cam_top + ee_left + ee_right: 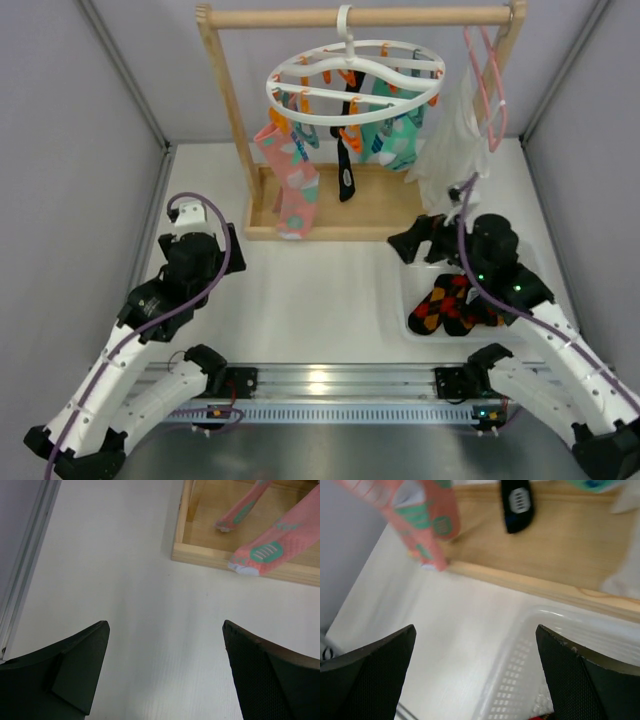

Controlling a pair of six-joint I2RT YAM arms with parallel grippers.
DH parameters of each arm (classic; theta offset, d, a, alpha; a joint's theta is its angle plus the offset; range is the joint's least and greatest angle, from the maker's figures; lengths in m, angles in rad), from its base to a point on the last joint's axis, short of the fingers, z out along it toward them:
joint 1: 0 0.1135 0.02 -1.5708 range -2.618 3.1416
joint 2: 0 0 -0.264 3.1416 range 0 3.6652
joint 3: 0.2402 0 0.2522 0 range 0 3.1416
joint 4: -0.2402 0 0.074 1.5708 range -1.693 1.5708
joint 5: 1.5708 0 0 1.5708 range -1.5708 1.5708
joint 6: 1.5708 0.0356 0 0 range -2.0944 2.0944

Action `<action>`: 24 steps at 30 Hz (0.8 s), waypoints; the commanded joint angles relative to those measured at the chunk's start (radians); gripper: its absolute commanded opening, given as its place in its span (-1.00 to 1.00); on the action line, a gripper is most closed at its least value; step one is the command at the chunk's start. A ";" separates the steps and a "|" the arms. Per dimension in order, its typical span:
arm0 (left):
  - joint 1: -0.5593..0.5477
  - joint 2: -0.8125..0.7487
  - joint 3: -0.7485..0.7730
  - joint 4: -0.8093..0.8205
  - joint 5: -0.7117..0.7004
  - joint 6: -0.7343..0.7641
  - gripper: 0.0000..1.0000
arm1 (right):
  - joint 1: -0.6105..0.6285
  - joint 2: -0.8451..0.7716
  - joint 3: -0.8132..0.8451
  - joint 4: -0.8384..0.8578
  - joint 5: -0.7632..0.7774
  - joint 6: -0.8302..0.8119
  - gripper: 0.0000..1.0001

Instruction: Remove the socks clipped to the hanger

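Note:
The round white hanger (352,78) hangs by its hook from the wooden rail. Clipped to it are pink socks (290,175) on the left, a black sock (345,170) in the middle and teal socks (400,135) on the right. My left gripper (232,248) is open and empty, well above the table left of the frame's base; its wrist view (165,627) shows pink sock toes (272,552) ahead. My right gripper (415,240) is open and empty near the tray's far corner; its wrist view (476,628) shows a pink sock (422,515) and the black sock (517,505).
The wooden rail frame (225,110) stands at the back on a tray-like base (330,228). A pink wire hanger (490,80) holds a white garment (455,140) at the right. A white tray (412,300) holds orange-and-black argyle socks (455,305) and also shows in the right wrist view (520,665).

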 commanded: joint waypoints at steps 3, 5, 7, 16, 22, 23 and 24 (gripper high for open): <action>0.022 -0.013 -0.011 0.061 0.033 -0.006 0.97 | 0.329 0.220 0.102 0.339 0.078 -0.114 0.99; 0.022 -0.025 -0.017 0.064 0.035 -0.009 0.97 | 0.361 0.318 0.100 0.447 0.101 -0.087 0.99; 0.022 -0.038 -0.024 0.066 0.036 -0.010 0.97 | 0.391 0.422 0.120 0.556 0.141 -0.071 0.99; 0.022 -0.048 -0.028 0.072 0.035 -0.012 0.97 | 0.710 0.832 0.395 0.713 0.768 -0.209 0.99; 0.022 -0.065 -0.031 0.078 0.055 -0.007 0.97 | 0.764 1.128 0.749 0.488 1.114 -0.196 0.99; 0.022 -0.067 -0.033 0.079 0.058 -0.007 0.97 | 0.762 1.157 0.818 0.457 1.129 -0.203 0.99; 0.022 -0.070 -0.033 0.081 0.061 -0.006 0.97 | 0.761 1.214 0.852 0.443 1.160 -0.203 0.99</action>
